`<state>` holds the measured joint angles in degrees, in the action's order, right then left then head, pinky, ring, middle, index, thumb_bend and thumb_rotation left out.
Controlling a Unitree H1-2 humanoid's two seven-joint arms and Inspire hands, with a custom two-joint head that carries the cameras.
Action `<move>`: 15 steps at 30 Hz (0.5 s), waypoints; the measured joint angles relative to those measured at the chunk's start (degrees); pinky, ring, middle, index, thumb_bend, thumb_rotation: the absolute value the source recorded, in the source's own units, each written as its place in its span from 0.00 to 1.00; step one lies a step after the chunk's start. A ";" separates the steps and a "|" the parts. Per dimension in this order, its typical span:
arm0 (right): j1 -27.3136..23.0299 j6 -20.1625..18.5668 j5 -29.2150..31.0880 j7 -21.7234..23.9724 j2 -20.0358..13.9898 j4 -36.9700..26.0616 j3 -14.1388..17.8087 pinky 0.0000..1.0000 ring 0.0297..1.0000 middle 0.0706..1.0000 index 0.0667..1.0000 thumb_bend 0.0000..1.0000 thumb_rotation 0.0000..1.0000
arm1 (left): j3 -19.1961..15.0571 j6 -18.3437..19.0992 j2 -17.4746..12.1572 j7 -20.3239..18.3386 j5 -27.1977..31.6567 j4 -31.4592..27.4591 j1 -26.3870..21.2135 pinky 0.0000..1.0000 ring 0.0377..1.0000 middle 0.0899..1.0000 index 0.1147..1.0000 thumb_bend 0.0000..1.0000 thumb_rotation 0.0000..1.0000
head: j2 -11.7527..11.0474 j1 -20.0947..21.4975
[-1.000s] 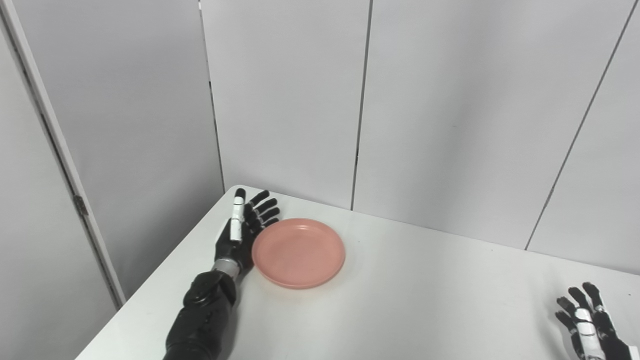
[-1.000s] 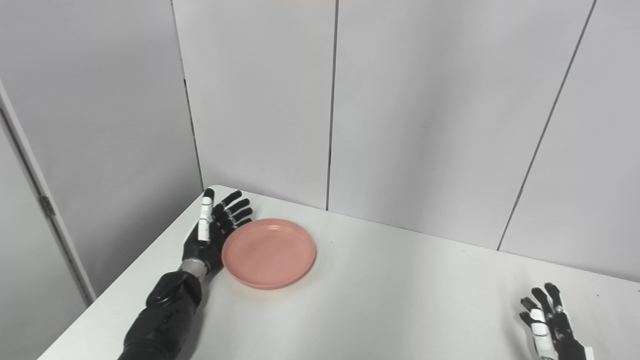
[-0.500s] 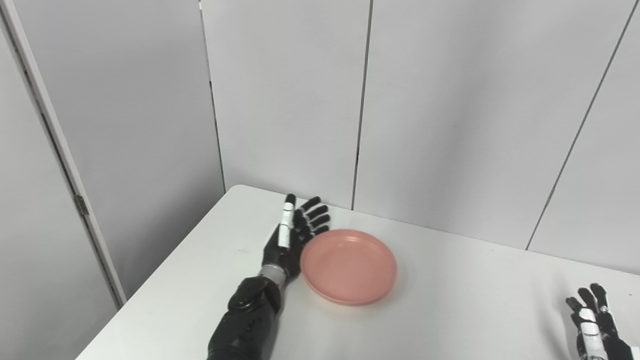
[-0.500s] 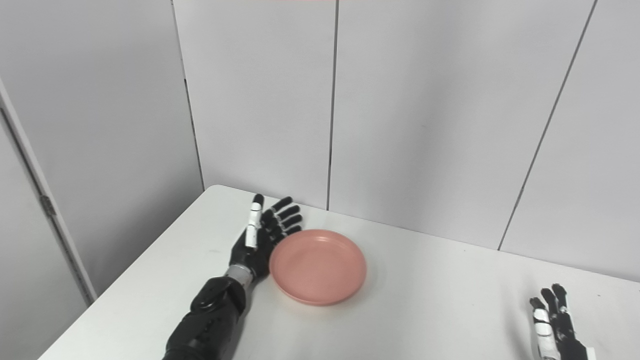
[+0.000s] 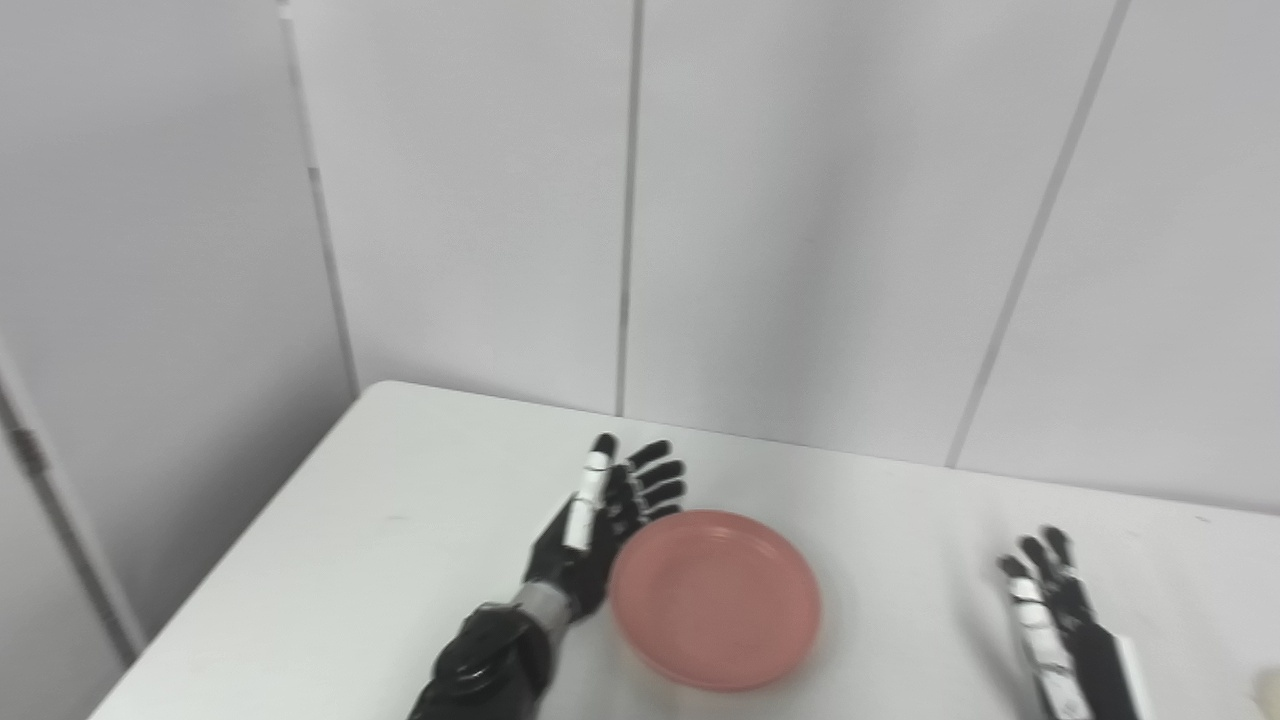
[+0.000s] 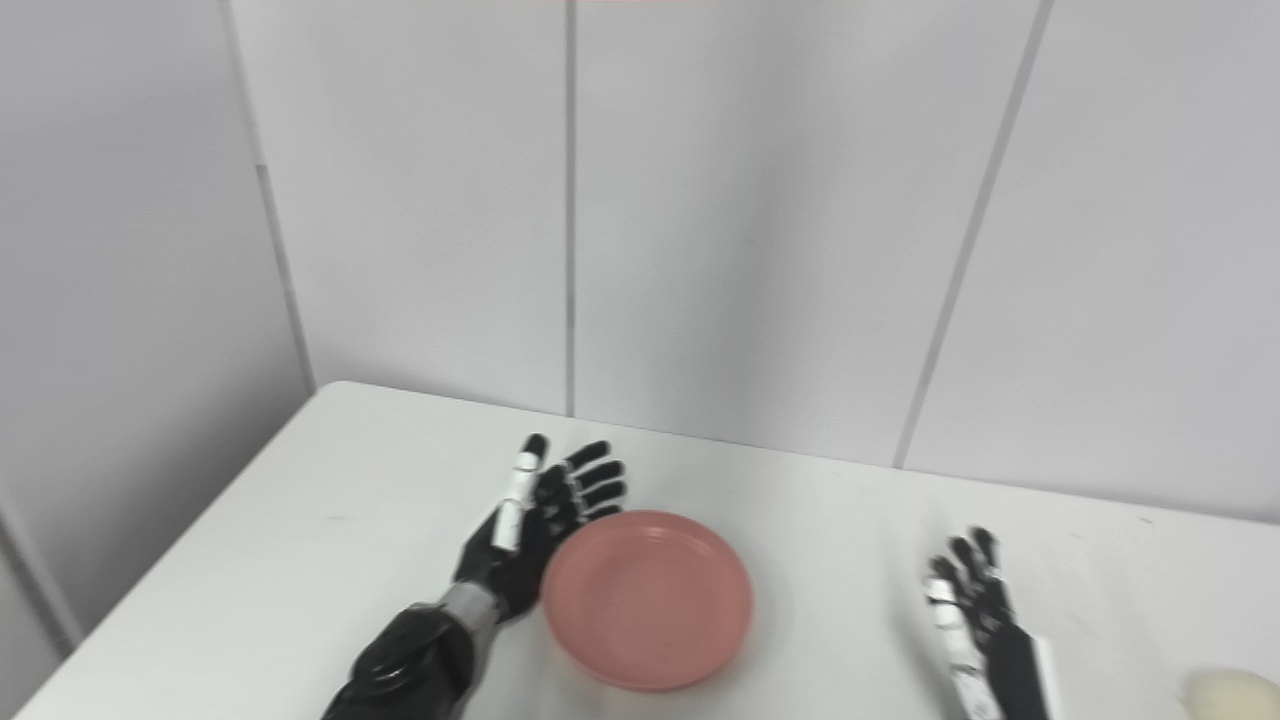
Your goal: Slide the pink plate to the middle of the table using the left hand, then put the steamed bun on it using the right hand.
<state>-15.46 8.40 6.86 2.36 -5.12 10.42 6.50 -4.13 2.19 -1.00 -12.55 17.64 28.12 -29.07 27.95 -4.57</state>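
The pink plate [image 5: 715, 598] lies flat on the white table [image 5: 400, 500], near the middle of it. My left hand [image 5: 600, 525] stands open on its edge, palm against the plate's left rim, fingers straight and pointing away from me. My right hand [image 6: 975, 620] rests open on the table to the right of the plate, apart from it, holding nothing. The steamed bun [image 6: 1230, 695], pale and round, shows at the bottom right corner, to the right of my right hand; it is cut off by the picture's edge.
Grey wall panels [image 5: 800, 220] stand right behind the table's far edge. The table's left edge [image 5: 240, 540] runs diagonally towards me on the left.
My left hand has pushed the plate further right along the table. The camera has swung right and down, bringing the steamed bun into view.
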 measured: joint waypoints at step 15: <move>0.11 -0.01 -3.56 -3.00 2.46 -0.90 -1.39 0.99 0.92 0.93 0.96 0.62 0.73 | 1.22 -1.66 5.46 4.03 -4.01 -9.29 7.26 0.92 0.90 0.89 0.87 0.65 1.00 | 3.34 9.67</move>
<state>-15.35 8.39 3.30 -0.64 -2.67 9.51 5.11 -2.91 0.53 4.46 -8.52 13.64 18.83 -21.81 31.29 5.10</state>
